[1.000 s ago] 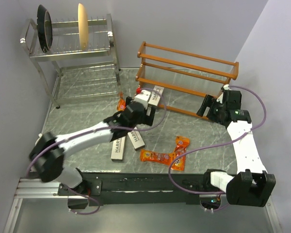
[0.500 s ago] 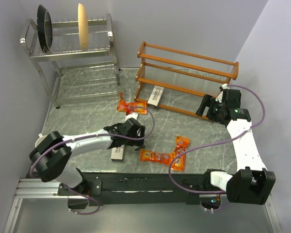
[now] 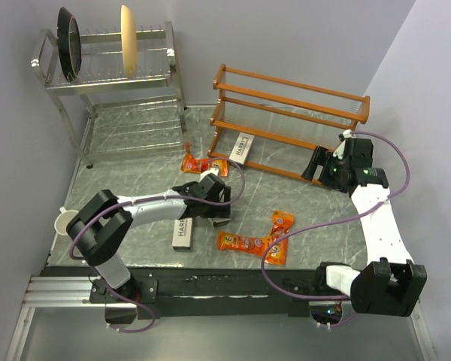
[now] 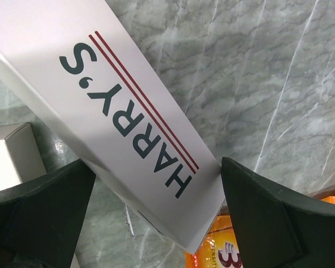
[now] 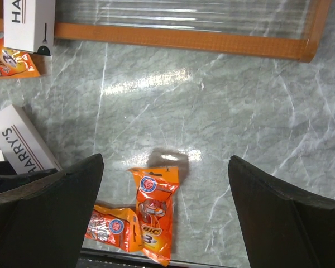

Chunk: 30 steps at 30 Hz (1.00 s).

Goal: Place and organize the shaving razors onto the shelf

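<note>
Low over the table, my left gripper (image 3: 213,204) (image 4: 156,215) stands open astride the end of a pale-grey HARRY'S razor box (image 4: 117,111), a finger on either side of it. A second box (image 3: 183,230) lies just left of it. The third box (image 3: 241,148) rests on the bottom tier of the orange-brown shelf (image 3: 286,120). One orange razor pack (image 3: 203,164) lies in front of the shelf's left end; two more (image 3: 244,242) (image 3: 279,235) lie near the front edge. My right gripper (image 3: 319,165) (image 5: 164,215) hangs open and empty by the shelf's right end, well behind the two orange packs (image 5: 153,212).
A steel wire dish rack (image 3: 113,68) with a dark pan and a wooden plate stands at the back left. A small white cup (image 3: 62,222) sits near the table's left edge. The black front rail (image 3: 233,282) bounds the table close to the two orange packs.
My left gripper has drawn back from the shelf, where a grey box stays on the bottom tier, and has come down over the box on the table. The right arm has not moved.
</note>
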Each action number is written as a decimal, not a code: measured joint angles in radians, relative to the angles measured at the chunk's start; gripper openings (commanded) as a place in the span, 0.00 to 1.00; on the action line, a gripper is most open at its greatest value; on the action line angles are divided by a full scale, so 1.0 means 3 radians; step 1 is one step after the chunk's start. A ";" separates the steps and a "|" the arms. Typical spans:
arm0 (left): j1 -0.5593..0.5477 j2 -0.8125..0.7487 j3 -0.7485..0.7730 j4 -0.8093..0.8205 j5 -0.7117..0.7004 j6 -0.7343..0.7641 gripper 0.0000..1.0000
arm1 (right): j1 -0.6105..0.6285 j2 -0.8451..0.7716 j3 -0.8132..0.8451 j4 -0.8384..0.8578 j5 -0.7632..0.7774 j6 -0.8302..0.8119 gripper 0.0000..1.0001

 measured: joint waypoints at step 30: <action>0.0116 -0.0062 -0.0013 -0.0048 0.0202 0.0081 0.97 | 0.0000 0.0058 0.0005 0.0015 -0.0173 0.0027 1.00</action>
